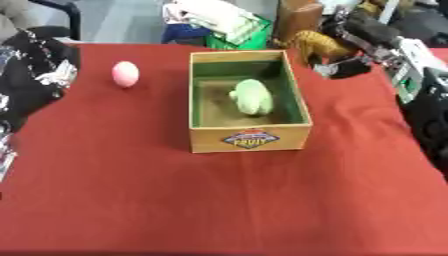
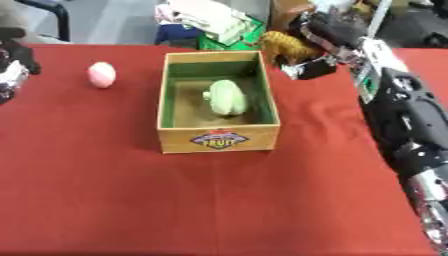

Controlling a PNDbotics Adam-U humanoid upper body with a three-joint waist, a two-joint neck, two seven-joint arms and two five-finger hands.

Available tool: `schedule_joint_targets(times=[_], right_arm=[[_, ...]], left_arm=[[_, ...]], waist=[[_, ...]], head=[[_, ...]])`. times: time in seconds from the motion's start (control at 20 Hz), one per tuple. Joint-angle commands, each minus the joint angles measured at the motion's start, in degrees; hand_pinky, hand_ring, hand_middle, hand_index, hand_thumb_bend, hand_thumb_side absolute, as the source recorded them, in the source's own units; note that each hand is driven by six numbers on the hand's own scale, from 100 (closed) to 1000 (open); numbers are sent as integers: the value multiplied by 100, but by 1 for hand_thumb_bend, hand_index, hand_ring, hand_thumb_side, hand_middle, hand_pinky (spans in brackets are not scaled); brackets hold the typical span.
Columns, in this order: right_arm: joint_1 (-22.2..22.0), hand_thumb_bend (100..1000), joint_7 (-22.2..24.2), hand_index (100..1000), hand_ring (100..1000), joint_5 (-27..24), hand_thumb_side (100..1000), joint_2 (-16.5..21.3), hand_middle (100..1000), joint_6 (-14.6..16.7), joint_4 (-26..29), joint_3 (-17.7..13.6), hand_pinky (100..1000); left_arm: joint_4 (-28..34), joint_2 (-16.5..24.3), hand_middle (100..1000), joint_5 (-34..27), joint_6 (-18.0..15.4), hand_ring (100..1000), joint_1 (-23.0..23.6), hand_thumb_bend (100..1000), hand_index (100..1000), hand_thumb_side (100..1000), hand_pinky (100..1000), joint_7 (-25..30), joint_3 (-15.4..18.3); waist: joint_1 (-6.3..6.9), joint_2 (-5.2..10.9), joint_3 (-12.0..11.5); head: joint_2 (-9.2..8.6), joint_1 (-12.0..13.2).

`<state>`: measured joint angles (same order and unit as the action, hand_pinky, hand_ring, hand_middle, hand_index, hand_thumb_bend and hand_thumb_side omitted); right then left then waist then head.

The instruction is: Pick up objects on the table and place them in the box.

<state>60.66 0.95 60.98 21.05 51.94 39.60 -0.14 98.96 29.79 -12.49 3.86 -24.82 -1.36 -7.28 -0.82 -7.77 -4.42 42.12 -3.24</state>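
Sitting near the middle of the red tablecloth point(image 1: 219, 200) was a wooden box point(image 1: 249, 140), open at the top, its inner walls green and its floor a dull brown. On its near wall was a coloured badge-shaped label point(image 2: 218, 139) whose lower word read "FRUIT"; a smaller line of writing above it could not be read. Inside the box, roughly in the middle, lay a pale green rounded object point(image 1: 253, 96), resting on the floor of the box. A pink egg-shaped object point(image 1: 125, 74) stood on the cloth to the left of the box, well apart from it and level with its far end.

The right arm came in along the right edge of the table, black with silver parts, and the right hand point(image 2: 325, 30) reached past the far right corner of the box, where it seemed to be curled round a tan-orange, dark-striped object point(image 2: 284, 46); the hand was dark and blurred there, so whether its fingers truly closed on that object could not be told. The left hand point(image 1: 39, 65) showed as a black shape at the left edge, above the cloth and left of the pink object, its fingers not distinguishable.
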Motion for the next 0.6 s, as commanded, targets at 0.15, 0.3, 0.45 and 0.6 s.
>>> schedule_joint_targets(times=[0.15,0.3,0.45,0.6], right_arm=[[197,100,383,520,236,-49,328,-149,343,3,36,-77,127],[195,100,501,544,251,43,407,-250,366,-14,-54,-147,138],[204,187,548,669,350,120,603,-343,497,-27,-78,-175,206],[199,416,571,812,610,162,685,-393,696,-1,-66,-171,437]], left_arm=[[140,92,523,-14,-5,564,-140,231,770,231,642,53,13],[172,80,523,-8,-5,564,-164,232,770,231,642,76,5],[167,66,522,-5,2,563,-161,234,770,234,641,75,11],[129,57,521,14,10,562,-150,236,770,235,641,71,14]], waist=[[21,31,-169],[34,-9,-285],[46,-37,-354],[61,-54,-391]], head=[[-120,-79],[-149,-103],[-156,-119],[-164,-130]])
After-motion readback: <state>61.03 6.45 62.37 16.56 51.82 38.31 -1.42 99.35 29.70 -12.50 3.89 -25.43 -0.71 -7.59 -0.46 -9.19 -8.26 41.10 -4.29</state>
